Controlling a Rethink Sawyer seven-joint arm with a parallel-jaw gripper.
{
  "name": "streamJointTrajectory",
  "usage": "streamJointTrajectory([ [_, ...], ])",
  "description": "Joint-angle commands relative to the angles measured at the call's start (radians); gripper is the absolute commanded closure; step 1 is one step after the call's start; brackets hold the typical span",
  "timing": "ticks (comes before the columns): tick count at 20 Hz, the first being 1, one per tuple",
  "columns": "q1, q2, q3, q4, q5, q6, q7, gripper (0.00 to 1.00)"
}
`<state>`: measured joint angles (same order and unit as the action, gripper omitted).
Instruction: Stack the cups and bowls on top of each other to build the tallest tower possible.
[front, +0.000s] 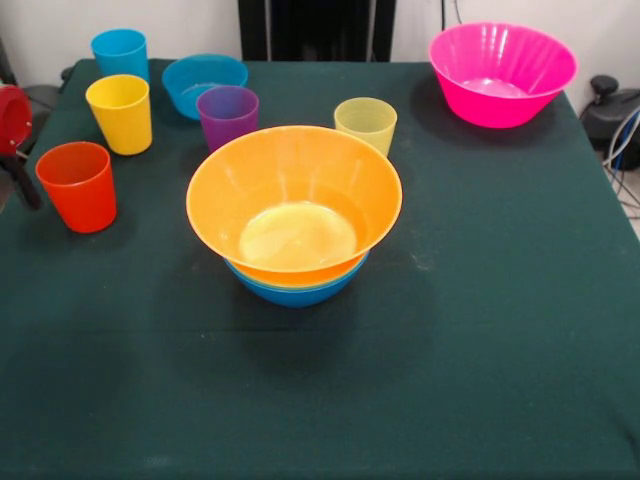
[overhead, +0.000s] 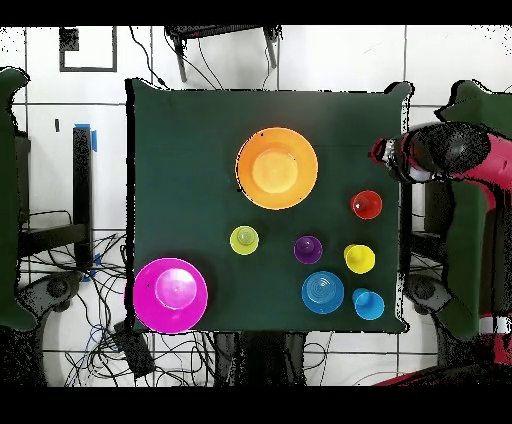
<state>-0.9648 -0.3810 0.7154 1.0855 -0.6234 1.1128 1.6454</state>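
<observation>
We see the orange-yellow bowl (front: 294, 200) nested in a blue bowl (front: 296, 291), mid-tabletop (front: 480, 330). The tool (overhead: 385, 155) sits off the tabletop edge, near the orange cup (front: 78, 186); we cannot tell its opening.

The robot arm (overhead: 455, 155), red and black, lies beyond the table's edge in the overhead view, reaching in from the side at low height. Its gripper (overhead: 385, 152) sits just at the table's edge. In the front view only a red part (front: 12, 118) shows at the side. Finger state cannot be determined.
</observation>
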Motion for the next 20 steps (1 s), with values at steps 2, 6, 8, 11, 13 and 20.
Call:
streamJointTrajectory([
  [2,0.077,-0.04,-0.06,0.097,-0.078,-0.068,-0.143,0.0],
  [6,0.091,-0.053,-0.074,0.114,-0.063,-0.066,-0.101,0.0],
  [8,0.094,-0.047,-0.072,0.11,-0.049,-0.069,-0.089,0.0],
  [11,0.103,-0.039,-0.072,0.098,-0.043,-0.068,-0.087,0.0],
  [13,0.105,-0.04,-0.073,0.101,-0.042,-0.077,-0.084,0.0],
  [20,0.047,-0.105,-0.076,0.257,-0.014,-0.115,-0.065,0.0],
])
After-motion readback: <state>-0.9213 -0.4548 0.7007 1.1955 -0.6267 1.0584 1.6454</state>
